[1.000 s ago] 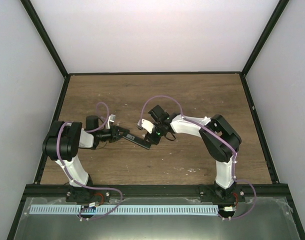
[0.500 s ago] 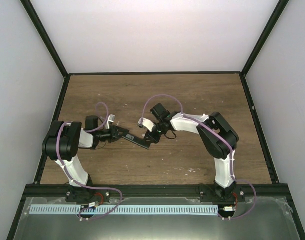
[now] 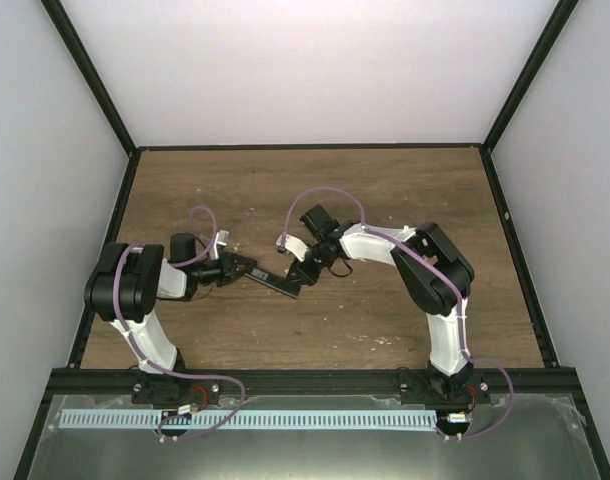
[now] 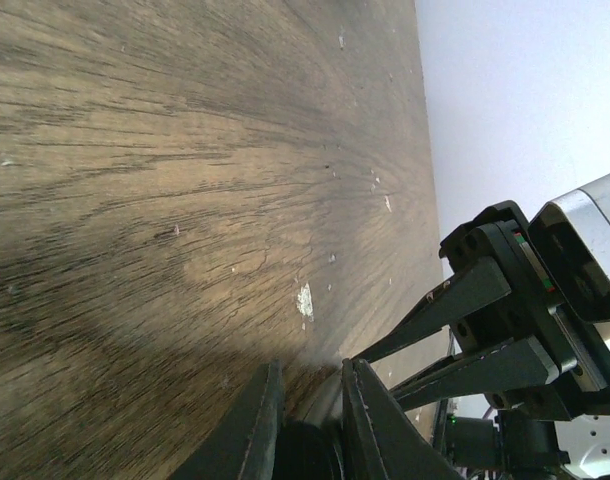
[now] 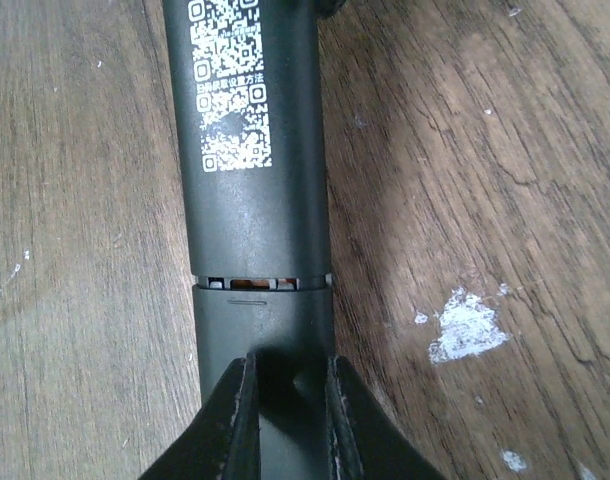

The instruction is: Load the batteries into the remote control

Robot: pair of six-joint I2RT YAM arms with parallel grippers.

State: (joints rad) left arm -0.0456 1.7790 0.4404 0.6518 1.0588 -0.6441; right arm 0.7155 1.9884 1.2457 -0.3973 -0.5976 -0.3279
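Note:
The remote control (image 3: 275, 281) is a slim black bar lying slantwise mid-table, back side up with white QR codes (image 5: 250, 150). My left gripper (image 3: 243, 268) is shut on its left end, seen as a dark mass (image 4: 305, 452) between the fingers (image 4: 260, 420). My right gripper (image 3: 298, 274) is at the other end, nearly shut, its tips (image 5: 287, 410) resting on the black cover piece (image 5: 265, 325). A thin gap (image 5: 260, 283) shows between cover and body. The batteries are hidden. The right gripper's fingers (image 4: 455, 300) show in the left wrist view.
The brown wooden table (image 3: 385, 190) has white flecks (image 5: 467, 325) beside the remote. Black frame posts and white walls close in the table's left, right and far sides (image 3: 505, 190). Purple cables loop over both arms (image 3: 200, 215).
My right gripper has shifted slightly left along the remote toward the left gripper. The left gripper and the remote have stayed put.

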